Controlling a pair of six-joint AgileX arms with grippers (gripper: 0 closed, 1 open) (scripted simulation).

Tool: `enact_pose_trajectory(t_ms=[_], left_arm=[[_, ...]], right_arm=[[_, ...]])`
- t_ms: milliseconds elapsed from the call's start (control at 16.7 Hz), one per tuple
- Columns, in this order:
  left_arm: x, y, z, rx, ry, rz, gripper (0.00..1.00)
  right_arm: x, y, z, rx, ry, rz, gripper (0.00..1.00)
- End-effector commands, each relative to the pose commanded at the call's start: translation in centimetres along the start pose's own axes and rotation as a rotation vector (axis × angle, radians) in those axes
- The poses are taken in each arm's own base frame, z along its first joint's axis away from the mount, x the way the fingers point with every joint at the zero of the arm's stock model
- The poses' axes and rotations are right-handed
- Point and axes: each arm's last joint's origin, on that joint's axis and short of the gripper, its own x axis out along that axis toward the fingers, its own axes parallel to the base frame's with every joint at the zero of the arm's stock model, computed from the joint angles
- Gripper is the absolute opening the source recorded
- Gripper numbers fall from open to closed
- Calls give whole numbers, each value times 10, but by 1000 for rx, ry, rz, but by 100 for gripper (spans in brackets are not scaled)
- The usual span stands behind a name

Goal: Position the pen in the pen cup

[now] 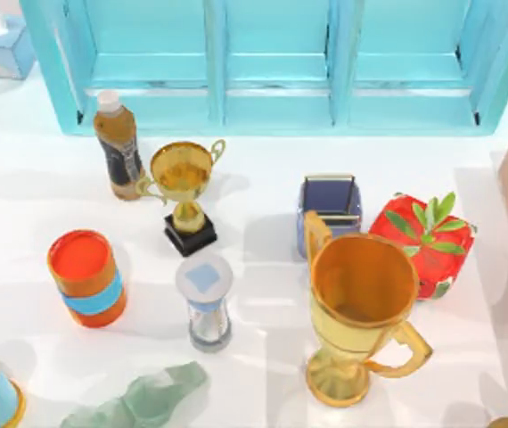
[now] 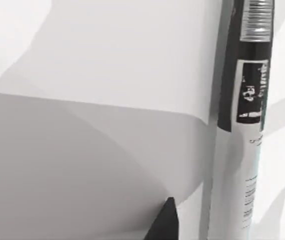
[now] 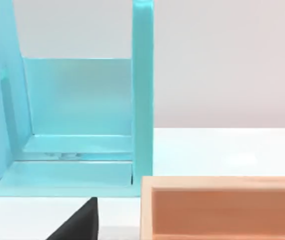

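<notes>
The pen cup (image 1: pixel 330 209) is a small square dark-blue holder with a thin metallic rim, standing right of the table's middle, just behind a big gold trophy (image 1: pixel 361 303). The pen (image 2: pixel 242 125), a long white and black barrel with printed labels, lies on the white table in the left wrist view. A dark tip of my left gripper (image 2: pixel 165 222) sits close beside it, apart from it. A dark tip of my right gripper (image 3: pixel 80 222) hangs near a wooden box (image 3: pixel 222 205) and the teal shelf (image 3: pixel 77 125).
A small gold trophy (image 1: pixel 183 192), a brown bottle (image 1: pixel 118 147), an orange cylinder with a blue band (image 1: pixel 86 276) and a white-topped jar (image 1: pixel 206 303) crowd the left half. A red leafy pack (image 1: pixel 423 241) stands right of the cup. The teal shelf (image 1: pixel 281 62) lines the back.
</notes>
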Motion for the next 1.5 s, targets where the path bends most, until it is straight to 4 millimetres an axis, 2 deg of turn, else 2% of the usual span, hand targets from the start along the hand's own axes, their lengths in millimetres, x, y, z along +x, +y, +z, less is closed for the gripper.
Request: enact_pose_trajectory(t_ms=[120, 300, 1080, 1500], left_arm=[[7, 0, -2, -2, 3, 2, 100], [7, 0, -2, -2, 3, 2, 100], [7, 0, -2, -2, 3, 2, 2], [7, 0, -2, -2, 3, 2, 0]], right_arm=[[0, 0, 0, 0, 0, 0, 100], [0, 0, 0, 0, 0, 0, 100], [0, 0, 0, 0, 0, 0, 100], [0, 0, 0, 0, 0, 0, 100]])
